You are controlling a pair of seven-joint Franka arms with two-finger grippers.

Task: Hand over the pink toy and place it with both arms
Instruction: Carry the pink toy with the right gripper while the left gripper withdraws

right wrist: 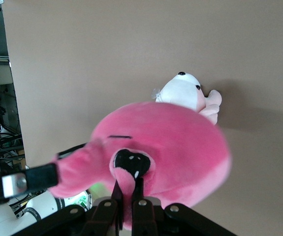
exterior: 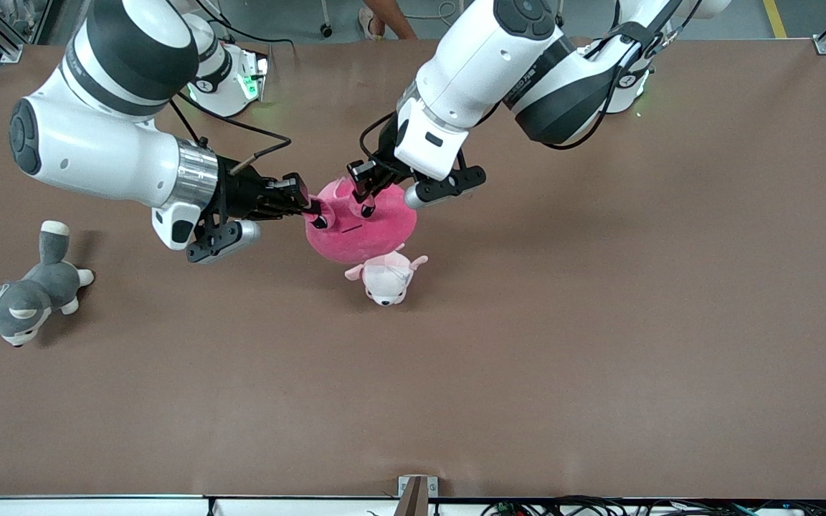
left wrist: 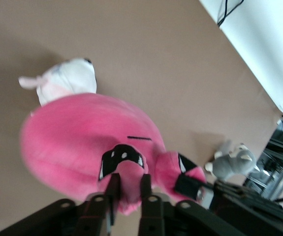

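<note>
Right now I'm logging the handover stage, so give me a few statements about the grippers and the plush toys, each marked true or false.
1. Both grippers pinch the pink toy at once. True: the left gripper and the right gripper are each closed on a bit of its plush.
2. The pink toy lies flat on the table. False: it hangs between the two grippers, above the table.
3. A pale pink-and-white plush lies on the table just under the pink toy. True.
4. The grey-and-white plush dog is held by the right gripper. False: it lies untouched toward the right arm's end of the table.
</note>
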